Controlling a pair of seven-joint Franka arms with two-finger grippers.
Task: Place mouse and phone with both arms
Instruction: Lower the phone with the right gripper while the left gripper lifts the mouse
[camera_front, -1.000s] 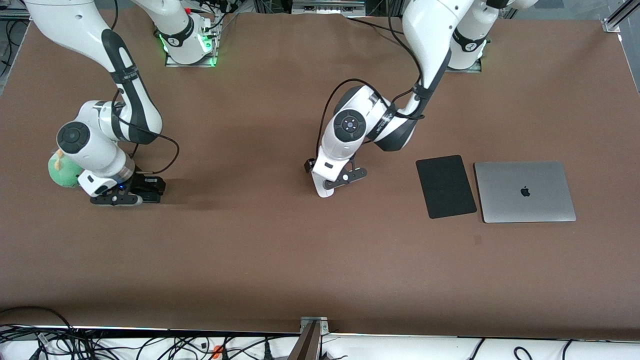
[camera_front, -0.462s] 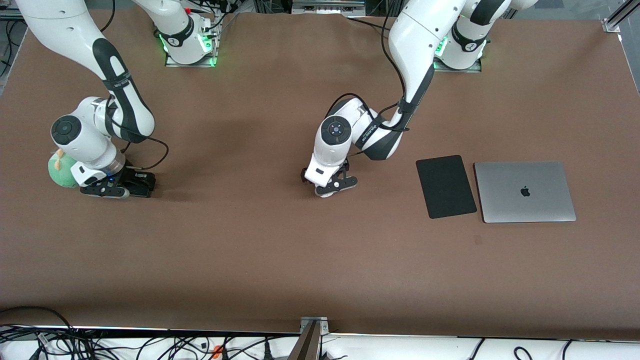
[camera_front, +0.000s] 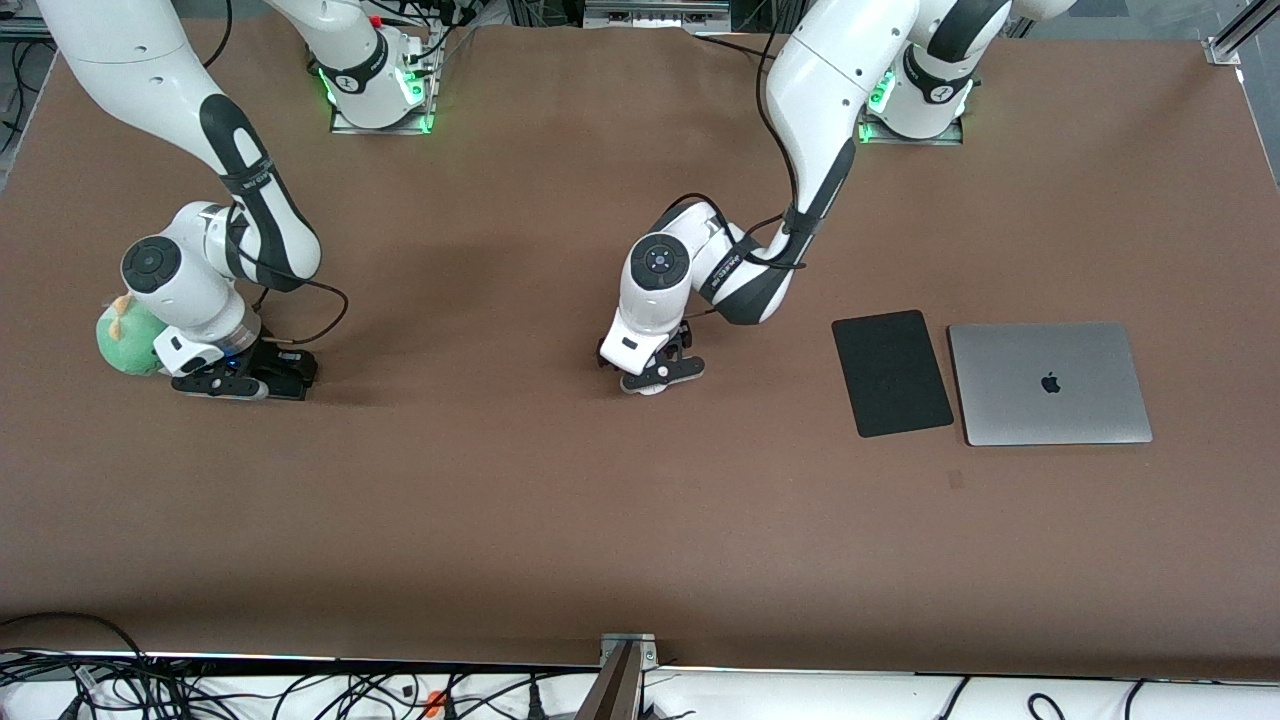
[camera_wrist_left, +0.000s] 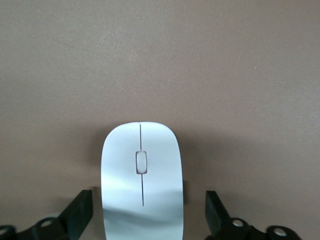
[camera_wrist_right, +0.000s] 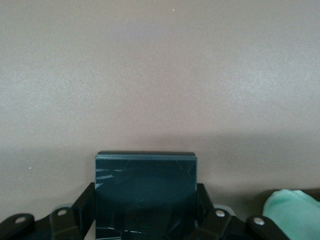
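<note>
The white mouse lies on the brown table near its middle. My left gripper is low over it, open, with one finger on each side and a gap on both sides. In the front view only a white sliver of the mouse shows under the hand. The black phone sits between the fingers of my right gripper, which press on its two sides, low at the right arm's end of the table. Its dark edge pokes out beside the hand.
A green plush toy lies right beside the right hand and shows in the right wrist view. A large flat black pad and a closed silver laptop lie side by side toward the left arm's end.
My left gripper has come down and turned over the mouse, which it now mostly hides. My right gripper has shifted slightly back and forth beside the plush toy.
</note>
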